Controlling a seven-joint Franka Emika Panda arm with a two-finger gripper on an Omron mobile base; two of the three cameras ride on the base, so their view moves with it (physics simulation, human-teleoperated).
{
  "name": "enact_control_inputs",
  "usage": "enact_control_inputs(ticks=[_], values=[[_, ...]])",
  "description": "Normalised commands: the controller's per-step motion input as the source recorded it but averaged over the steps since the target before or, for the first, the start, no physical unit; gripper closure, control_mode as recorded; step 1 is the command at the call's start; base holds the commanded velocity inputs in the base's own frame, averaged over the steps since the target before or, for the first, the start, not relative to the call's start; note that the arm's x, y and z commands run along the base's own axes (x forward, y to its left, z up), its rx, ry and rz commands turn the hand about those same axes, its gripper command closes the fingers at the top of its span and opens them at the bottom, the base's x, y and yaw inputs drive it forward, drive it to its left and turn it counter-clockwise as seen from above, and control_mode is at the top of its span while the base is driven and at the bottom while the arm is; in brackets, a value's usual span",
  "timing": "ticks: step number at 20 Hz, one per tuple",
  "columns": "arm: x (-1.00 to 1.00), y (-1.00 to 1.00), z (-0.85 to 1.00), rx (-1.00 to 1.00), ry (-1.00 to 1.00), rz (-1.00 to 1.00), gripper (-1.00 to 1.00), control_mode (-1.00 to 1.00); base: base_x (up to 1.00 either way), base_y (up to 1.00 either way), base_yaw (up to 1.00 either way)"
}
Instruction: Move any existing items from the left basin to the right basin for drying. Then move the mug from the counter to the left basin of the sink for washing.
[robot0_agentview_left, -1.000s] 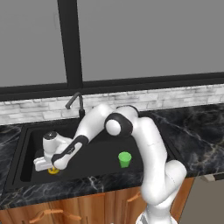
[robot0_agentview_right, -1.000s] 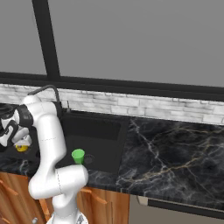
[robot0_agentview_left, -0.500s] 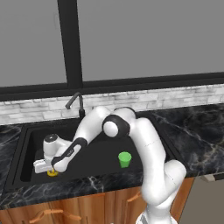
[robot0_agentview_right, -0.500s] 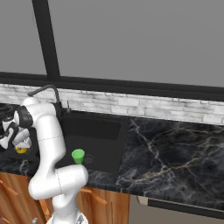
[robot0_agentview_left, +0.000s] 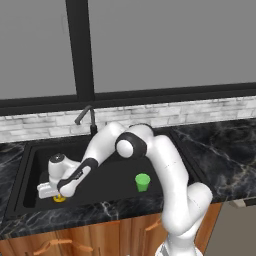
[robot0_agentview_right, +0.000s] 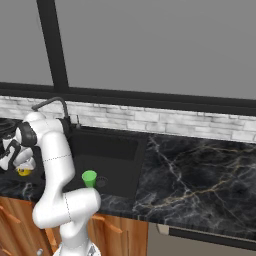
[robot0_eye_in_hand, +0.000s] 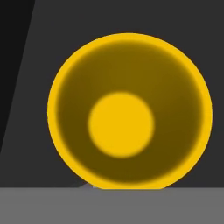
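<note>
Left basin (robot0_agentview_left: 35, 172) floor, yellow mug (robot0_agentview_left: 59, 198) near front wall, green cup (robot0_agentview_left: 142, 182) apart

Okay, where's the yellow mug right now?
The mug sits low in the left basin near its front edge, right under the end effector; the hand view looks straight down into its open mouth.

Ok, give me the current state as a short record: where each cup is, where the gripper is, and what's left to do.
green cup: upright in the right basin
yellow mug: on the floor of the left basin, seen from straight above in the hand view
gripper: low in the left basin, directly over the mug; open or shut cannot be told
sink: black, two basins, dark faucet behind
remaining: both items sit in their target basins; gripper not yet withdrawn
</note>
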Motion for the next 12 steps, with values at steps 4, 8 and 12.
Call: enact_control_inputs(ticks=[4,8,12], values=[[0.00,0.00,-0.13,0.00,0.03,0.00,1.00,-1.00,0.00,0.00,0.00],[-0.01,0.00,-0.13,0.02,0.02,0.00,-1.00,-1.00,0.00,0.00,0.00],[-0.06,0.00,-0.01,0.04,0.00,0.00,-1.00,-1.00,0.00,0.00,0.00]])
